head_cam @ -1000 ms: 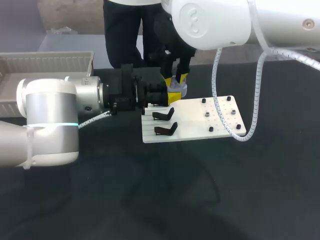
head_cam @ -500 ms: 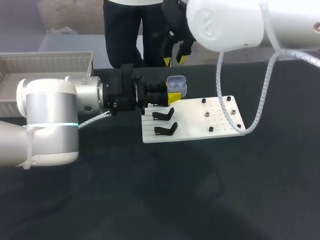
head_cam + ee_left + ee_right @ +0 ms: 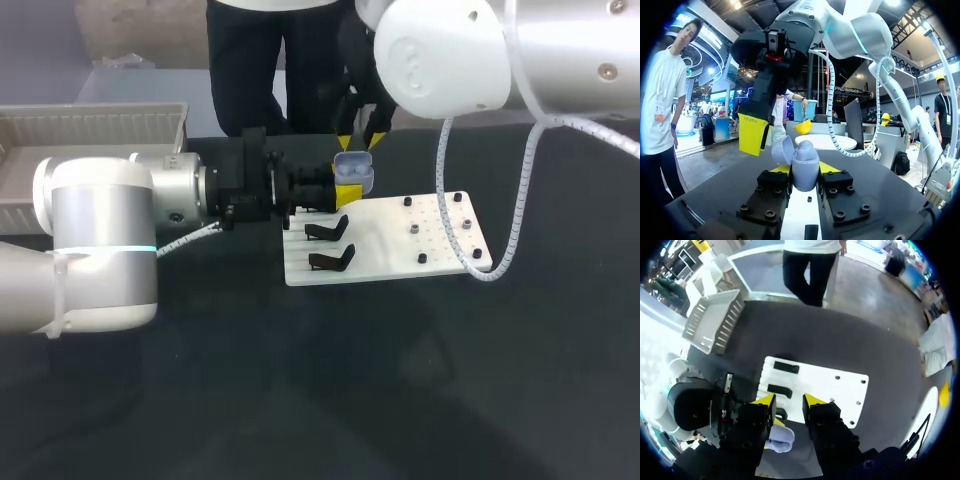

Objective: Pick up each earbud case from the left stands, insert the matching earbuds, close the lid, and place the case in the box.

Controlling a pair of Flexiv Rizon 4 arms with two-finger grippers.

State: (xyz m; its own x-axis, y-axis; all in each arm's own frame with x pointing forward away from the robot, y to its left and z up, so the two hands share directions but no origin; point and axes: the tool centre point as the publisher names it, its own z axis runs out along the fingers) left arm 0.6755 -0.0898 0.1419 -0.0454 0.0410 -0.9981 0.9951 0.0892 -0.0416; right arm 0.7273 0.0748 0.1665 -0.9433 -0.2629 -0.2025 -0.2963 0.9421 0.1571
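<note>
A pale blue earbud case [image 3: 355,178], its lid up, is held over the back left corner of the white board [image 3: 385,245]. My left gripper [image 3: 345,191] is shut on it from the left. In the left wrist view the case [image 3: 806,162] sits between the yellow tips of my left gripper [image 3: 805,171], lid [image 3: 782,150] tipped back. My right gripper [image 3: 361,142] hangs open just above the case, holding nothing. From the right wrist, the case [image 3: 780,437] lies under that open gripper [image 3: 789,401]. Small dark pieces [image 3: 412,228] dot the board's right half.
Three black stands [image 3: 327,230] [image 3: 332,260] are on the board's left part and show in the right wrist view [image 3: 786,367]. A pale tray [image 3: 90,130] sits at the table's back left [image 3: 715,320]. Dark table lies in front of the board.
My right gripper, earlier down around the case, let go and moved away behind it, then came back partway. The left gripper and case have stayed put.
</note>
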